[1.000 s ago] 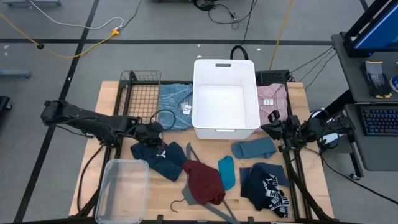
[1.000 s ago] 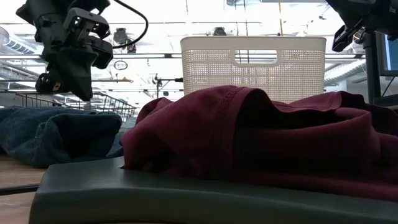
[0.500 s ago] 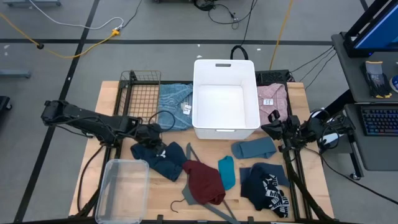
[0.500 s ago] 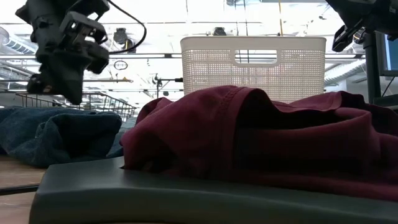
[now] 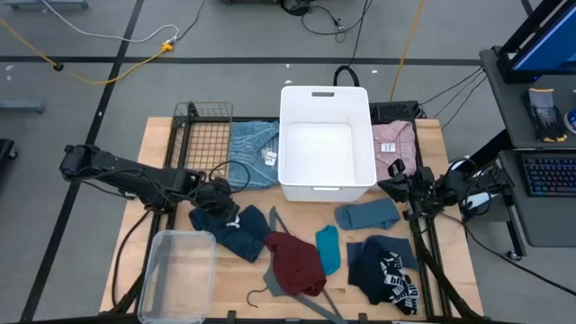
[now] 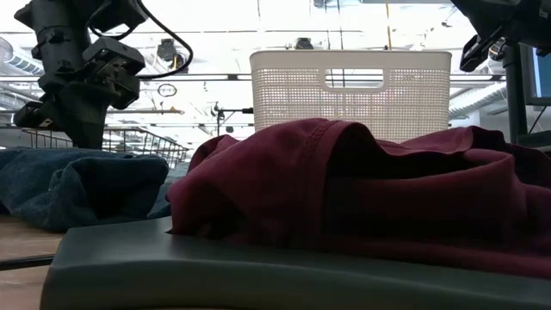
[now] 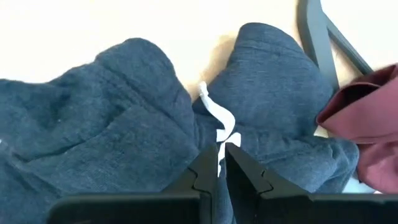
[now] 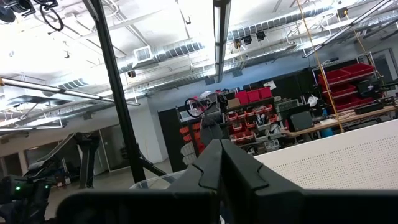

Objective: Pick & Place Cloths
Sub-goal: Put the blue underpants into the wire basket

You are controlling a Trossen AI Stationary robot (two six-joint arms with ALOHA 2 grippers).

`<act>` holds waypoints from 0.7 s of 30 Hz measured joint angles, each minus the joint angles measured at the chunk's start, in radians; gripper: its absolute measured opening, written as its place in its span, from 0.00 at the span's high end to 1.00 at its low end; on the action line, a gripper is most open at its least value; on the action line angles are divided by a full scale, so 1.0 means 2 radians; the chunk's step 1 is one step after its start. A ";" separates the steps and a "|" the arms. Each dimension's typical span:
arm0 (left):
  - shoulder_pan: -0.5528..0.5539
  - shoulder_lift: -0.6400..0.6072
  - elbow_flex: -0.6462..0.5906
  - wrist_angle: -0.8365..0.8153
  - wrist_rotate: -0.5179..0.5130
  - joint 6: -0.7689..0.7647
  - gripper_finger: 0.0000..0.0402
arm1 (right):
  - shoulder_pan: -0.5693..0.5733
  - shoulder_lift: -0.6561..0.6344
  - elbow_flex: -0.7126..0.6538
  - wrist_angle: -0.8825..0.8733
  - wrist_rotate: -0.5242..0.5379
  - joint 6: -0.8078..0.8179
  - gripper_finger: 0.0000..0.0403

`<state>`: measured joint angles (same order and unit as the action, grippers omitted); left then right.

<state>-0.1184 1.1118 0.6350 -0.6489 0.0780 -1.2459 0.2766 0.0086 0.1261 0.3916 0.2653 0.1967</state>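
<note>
Cloths lie scattered on the near half of the desk (image 5: 162,153): navy cloth (image 5: 229,225) at left-centre, maroon (image 5: 295,263) beside it, teal (image 5: 328,249) just right of that, slate-blue (image 5: 367,214) in front of the bin (image 5: 327,142), navy print (image 5: 387,270) at right. Folded light-blue (image 5: 255,151) sits left of the bin, pink (image 5: 394,144) right of it.

Handling, judged: all soft, light, limp knit or fleece. They should bunch under a pinch and drape when lifted; not fragile, not slippery. The navy cloth (image 7: 112,124) is thick, with raised folds and a white drawstring (image 7: 217,118). A raised fold near the middle looks the best hold; taking only the drawstring risks it sliding out.

Left gripper (image 5: 219,196) hangs over the far edge of the navy cloth. In its wrist view the fingers (image 7: 245,171) stand narrow, nearly together, with nothing between them. Right gripper (image 5: 398,187) waits at the right edge, pointing out into the room, fingers close together and empty.

Surface: pale wood desk, smooth. A grey hanger (image 5: 279,279) lies partly under the maroon cloth and could snag. Wire rack (image 5: 205,135) is at far left, clear tub (image 5: 178,274) at near left.

Room: open workshop, grey floor with cables, red shelving far off.
</note>
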 joint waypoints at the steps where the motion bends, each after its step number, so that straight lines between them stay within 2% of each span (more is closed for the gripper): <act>1: 0.000 0.000 0.000 0.003 0.000 0.005 0.92 | 0.000 0.000 0.000 0.000 0.000 0.000 0.99; 5: 0.000 0.000 0.000 0.012 0.001 0.006 0.92 | 0.000 0.000 0.000 0.000 0.000 0.000 0.99; 8: 0.000 0.000 0.000 0.021 0.004 0.008 0.87 | 0.000 0.000 0.000 0.000 0.000 0.000 0.99; 18: 0.000 0.000 0.000 0.067 0.012 0.018 0.45 | 0.000 0.000 0.000 0.000 0.000 0.000 0.99; 21: 0.000 -0.001 0.000 0.067 0.030 0.016 0.36 | 0.000 0.000 0.000 0.000 0.000 0.000 0.99</act>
<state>-0.1176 1.1099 0.6357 -0.5157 0.1384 -1.2131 0.2764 0.0086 0.1261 0.3919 0.2653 0.1967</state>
